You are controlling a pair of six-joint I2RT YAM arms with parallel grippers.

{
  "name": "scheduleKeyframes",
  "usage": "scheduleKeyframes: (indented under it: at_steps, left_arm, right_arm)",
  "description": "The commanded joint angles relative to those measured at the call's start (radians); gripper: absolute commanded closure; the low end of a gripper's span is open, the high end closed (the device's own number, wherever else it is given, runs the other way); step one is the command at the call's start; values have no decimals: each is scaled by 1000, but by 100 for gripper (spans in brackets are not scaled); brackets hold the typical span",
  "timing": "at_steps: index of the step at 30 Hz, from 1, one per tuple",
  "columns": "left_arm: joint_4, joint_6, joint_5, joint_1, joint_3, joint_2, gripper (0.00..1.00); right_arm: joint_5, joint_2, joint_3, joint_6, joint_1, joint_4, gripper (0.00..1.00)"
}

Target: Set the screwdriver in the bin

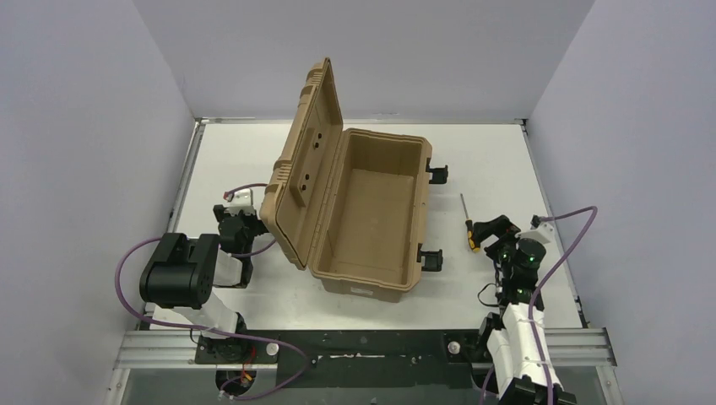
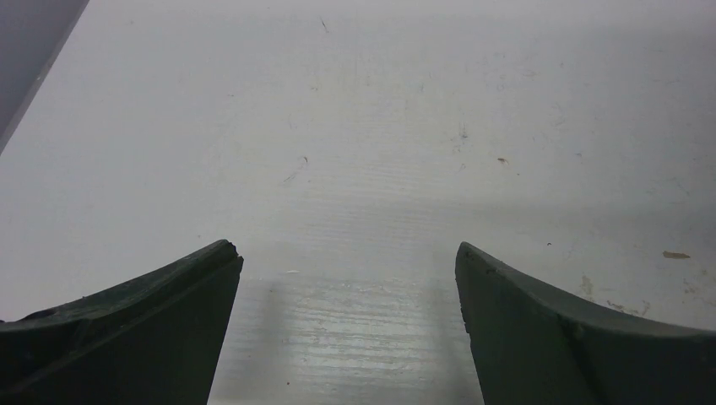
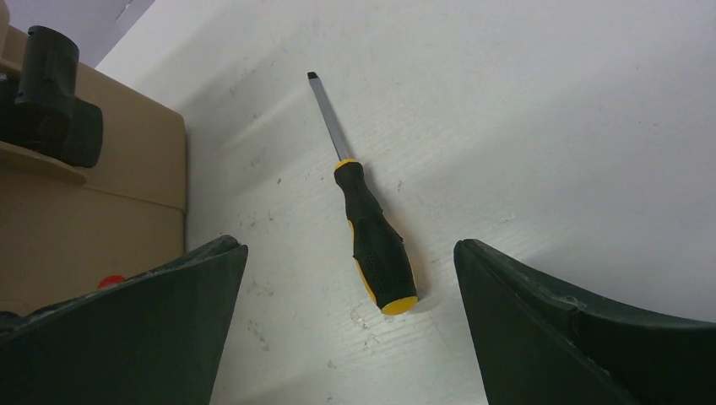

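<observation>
Right claw open above the screwdriver, nothing grasped yet.
Its jaws stand wide on either side of the handle, which lies flat on the table just right of the open bin. The step in hand seems to be the approach; next the claw should lower, clench on the handle and carry it left over the bin's wall. Left claw is released too.

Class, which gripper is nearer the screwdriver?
Right. The right gripper sits open just right of the screwdriver handle; the left gripper is across the open tan case, by its lid.
</observation>
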Motion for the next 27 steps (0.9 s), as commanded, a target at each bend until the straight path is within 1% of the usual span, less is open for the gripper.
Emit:
scheduleKeyframes:
  at_steps: [1,5,9,12,16,19,21,25,27]
  left_arm:
    - [46,-8,-8,-4,20,-8,3]
    - [47,-8,-8,-4,20,-9,3]
    - [46,-8,-8,-4,20,-8,3]
    - [46,-8,-8,-4,20,-8,3]
    - [47,-8,-8,-4,20,-9,3]
    - [47,-8,-8,-4,20,-9,3]
    - [46,-8,-8,-4,19,-8,3]
    - [47,-9,-8,-4,20,-9,3]
    - [46,-8,-8,-4,20,-9,3]
  right_arm:
    - [20,27,81,-52,-5,58,0]
    - [30,63,159,-117,-5,35,0]
    - [101,155,295,-199,-5,-56,0]
    - [122,290,432,-287,-5,-189,0]
    - [127,533,612,-380,3,-372,0]
    - [107,723,696,-443,40,-447,0]
    - [115,815,734,-472,82,-486,0]
    - [188,917,766,-500,201,-508,0]
    - [202,949,759,-485,218,-500,0]
